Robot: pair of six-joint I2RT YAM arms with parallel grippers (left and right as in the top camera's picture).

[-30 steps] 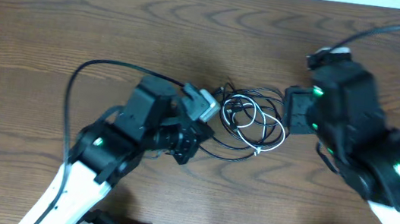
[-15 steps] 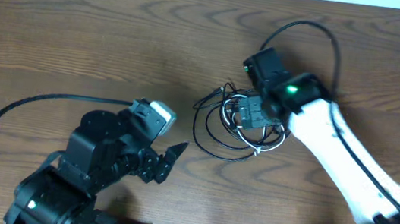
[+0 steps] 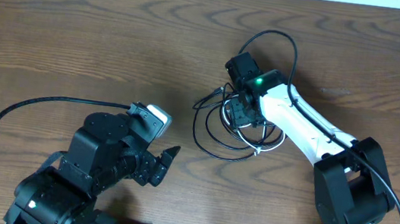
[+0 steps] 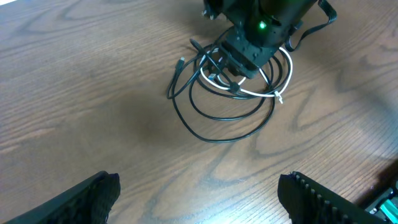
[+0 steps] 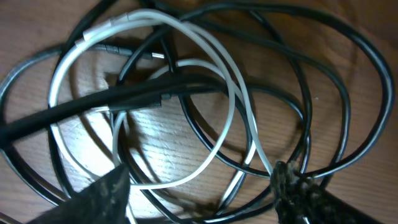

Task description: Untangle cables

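The wooden table (image 3: 80,28) shows its far edge at 12 o'clock, and bare wood runs from 9 to 12 o'clock of the cables (image 3: 241,136). These lie coiled just off centre, toward 3 o'clock. The right gripper (image 3: 240,111) sits over the coil's middle, jaws partly apart, straddling loops and pinching none. The left gripper (image 3: 164,166), at 7 o'clock and apart from the coil, gapes wide and empty.

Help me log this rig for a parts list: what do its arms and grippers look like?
The right arm is a white tubular link between bulky black joints; the left arm shows black housings and a pale grey block. Both carry green lights, thick black looping wires, and black textured fingers.
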